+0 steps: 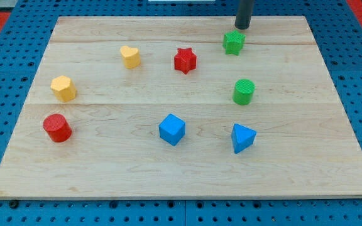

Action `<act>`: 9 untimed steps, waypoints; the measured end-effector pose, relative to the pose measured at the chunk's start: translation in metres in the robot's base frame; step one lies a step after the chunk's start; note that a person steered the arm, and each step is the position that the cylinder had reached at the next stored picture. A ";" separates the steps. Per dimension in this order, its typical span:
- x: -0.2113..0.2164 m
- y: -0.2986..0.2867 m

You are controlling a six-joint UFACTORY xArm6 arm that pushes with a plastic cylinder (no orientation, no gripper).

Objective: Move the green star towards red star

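Wooden desk (181, 169) over a blue pegboard (5, 69), eight small blocks spread across it. Green star (234, 43) near the view's top, right of centre, close to the desk's far edge. Red star (185, 60) to the view's left of the green star and a little lower, a clear gap between the two, not touching. My tip (242, 27) just above and slightly to the view's right of the green star, on the side away from the red star, very close to it; actual contact impossible to tell from this angle. End effector only a straight dark rod coming down from the view's top edge, with no jaws, so nothing spread, pressed together or pinching. Yellow heart (130, 56) to the view's left of the red star, well apart from it. Yellow hexagon block (63, 88) farther left and lower, near the desk's left side. Red cylinder (57, 127) below that yellow block, close to the left edge. Green cylinder (244, 91) below the green star, well apart, upright. Blue cube (171, 129) in the lower middle, set at an angle. Blue triangular block (243, 137) to the view's right of the cube, below the green cylinder, apart from both.
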State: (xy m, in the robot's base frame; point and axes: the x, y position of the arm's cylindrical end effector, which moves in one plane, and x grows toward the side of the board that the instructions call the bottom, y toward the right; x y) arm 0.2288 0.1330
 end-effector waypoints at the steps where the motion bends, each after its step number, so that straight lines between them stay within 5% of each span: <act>1: 0.017 -0.003; 6: 0.074 -0.070; 9: 0.112 -0.042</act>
State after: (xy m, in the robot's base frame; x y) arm 0.3408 0.0913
